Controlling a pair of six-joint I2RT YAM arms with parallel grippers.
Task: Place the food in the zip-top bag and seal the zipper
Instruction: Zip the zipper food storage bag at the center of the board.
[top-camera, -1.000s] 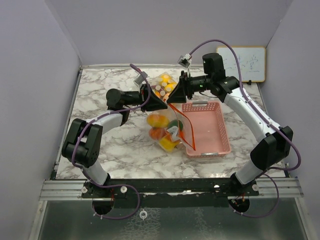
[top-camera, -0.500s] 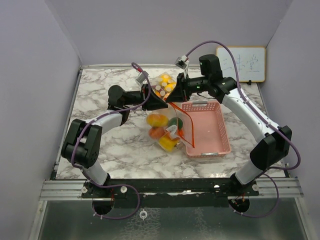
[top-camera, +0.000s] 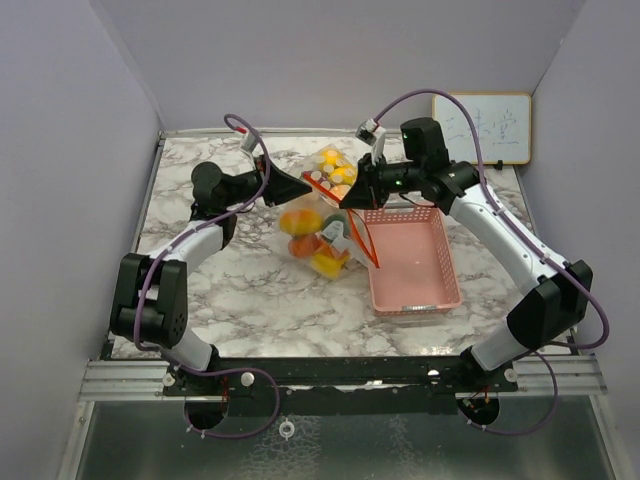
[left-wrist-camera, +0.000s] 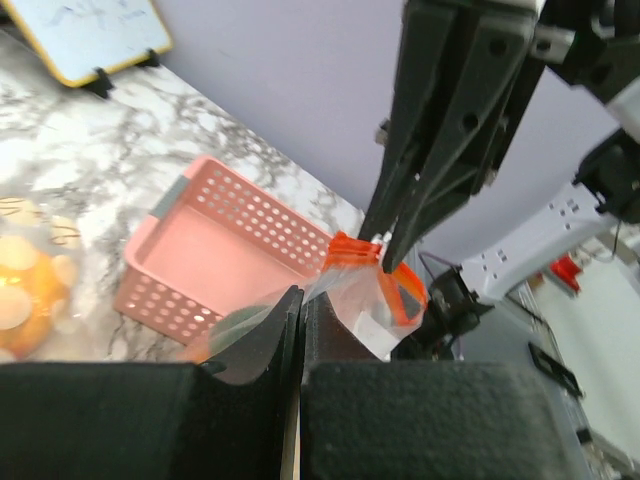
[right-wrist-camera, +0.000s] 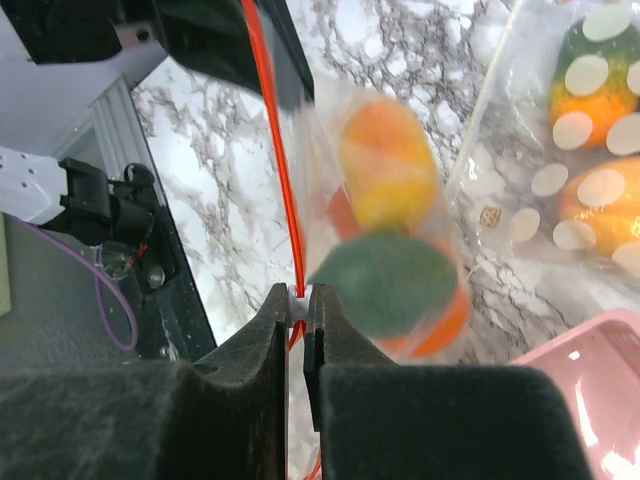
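Pinching: left gripper (top-camera: 306, 187) and right gripper (top-camera: 346, 200), jaws closed, each clamp the top edge of the zip-top bag (top-camera: 322, 240), frame centre | food (top-camera: 300, 222) sits inside that bag, below both tips | pink mesh basket (top-camera: 415, 308) at right | dotted bag (top-camera: 333, 168), upper centre, holds yellow and orange pieces.

Bare table (top-camera: 230, 290) lies open left of and in front of the hanging bag (top-camera: 322, 240), but the pink basket (top-camera: 415, 262) stands just beside its right, a second toy packet (top-camera: 333, 168) lies close behind, and the left gripper (top-camera: 303, 183) and right gripper (top-camera: 347, 200) crowd its top.
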